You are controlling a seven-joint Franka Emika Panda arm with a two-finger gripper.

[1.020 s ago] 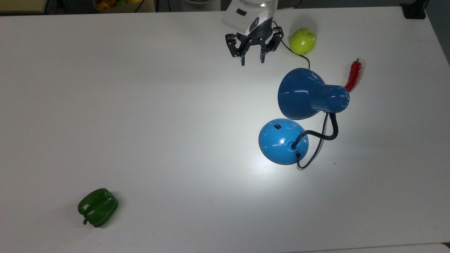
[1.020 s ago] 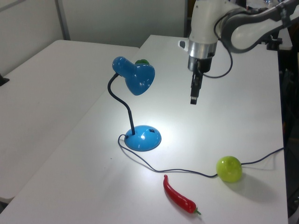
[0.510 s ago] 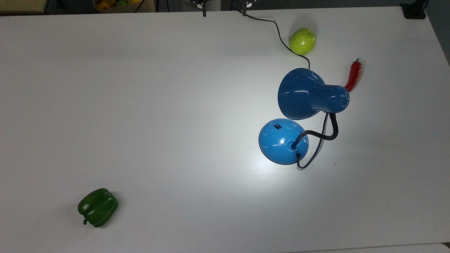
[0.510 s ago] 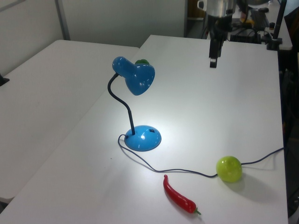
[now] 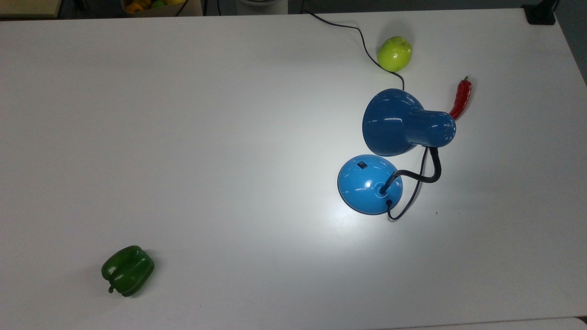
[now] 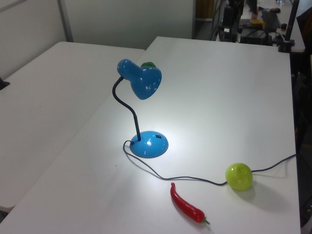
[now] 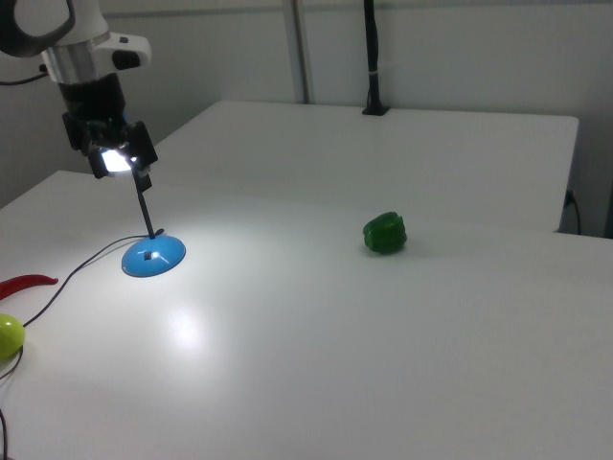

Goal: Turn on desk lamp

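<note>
Right view, taken from its left edge across: a green apple (image 7: 8, 337) and a red chilli (image 7: 24, 285) lie on the tabletop (image 7: 383, 335), both well below the fingers (image 7: 103, 144) and to the right view's left of them. The fingers hang high under the arm and overlap the glowing mouth of the shade (image 5: 390, 121). How near they really are to it is hard to judge, but they are spread wide and hold nothing. The desk lamp (image 7: 153, 257) stands on its round base below the fingers and slightly to the right view's right of them. A bright pool of light on the tabletop around the base says the lamp is burning. The green pepper (image 7: 385, 233) sits well apart, far to the right view's right of the fingers. The job looks done, so what remains is to finish cleanly. Do not go down to the switch (image 5: 362, 165) again, since a second press would likely put the light out. Keep the fingers above the shade and gooseneck. Draw away without crossing the cord (image 5: 362, 41), because a snag there could drag the base.
</note>
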